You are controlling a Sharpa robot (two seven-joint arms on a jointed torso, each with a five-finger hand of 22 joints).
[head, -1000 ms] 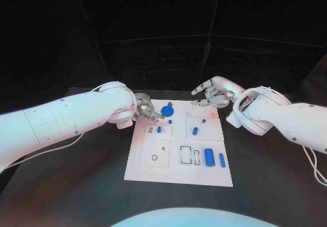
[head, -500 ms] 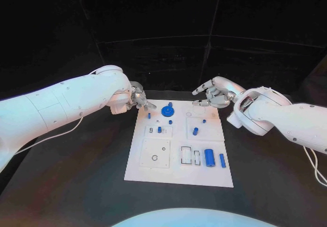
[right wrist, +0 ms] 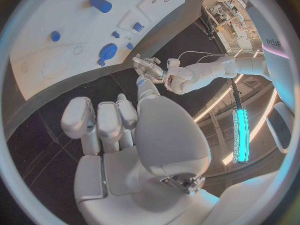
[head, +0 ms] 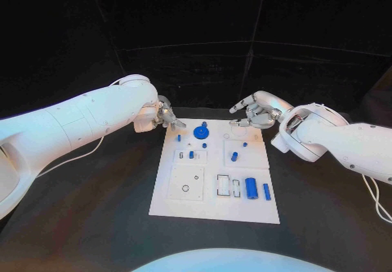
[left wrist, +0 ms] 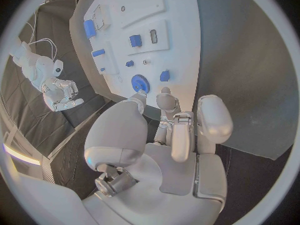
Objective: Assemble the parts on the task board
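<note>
The white task board point(head: 214, 195) lies in the middle of the black table. A blue gear point(head: 201, 134) stands near its far edge, with small blue pegs point(head: 191, 154) around it. A thick blue cylinder point(head: 251, 188) and a thinner blue pin point(head: 266, 192) lie at the near right. My left hand point(head: 167, 117) hovers just off the board's far left corner, fingers apart, holding nothing. In the left wrist view its fingers point(left wrist: 172, 130) point toward the gear point(left wrist: 140, 83). My right hand point(head: 255, 115) hangs past the far right corner, also holding nothing; its fingers point(right wrist: 100, 120) are spread.
Black table surface point(head: 98, 215) surrounds the board on all sides. Raised white blocks with slots and holes point(head: 186, 182) sit on the board's left half. A cable point(head: 377, 198) trails from the right arm.
My left hand has drawn back from beside the gear, moving away to the board's far left corner. The gear and pegs stay put. The right hand has not moved.
</note>
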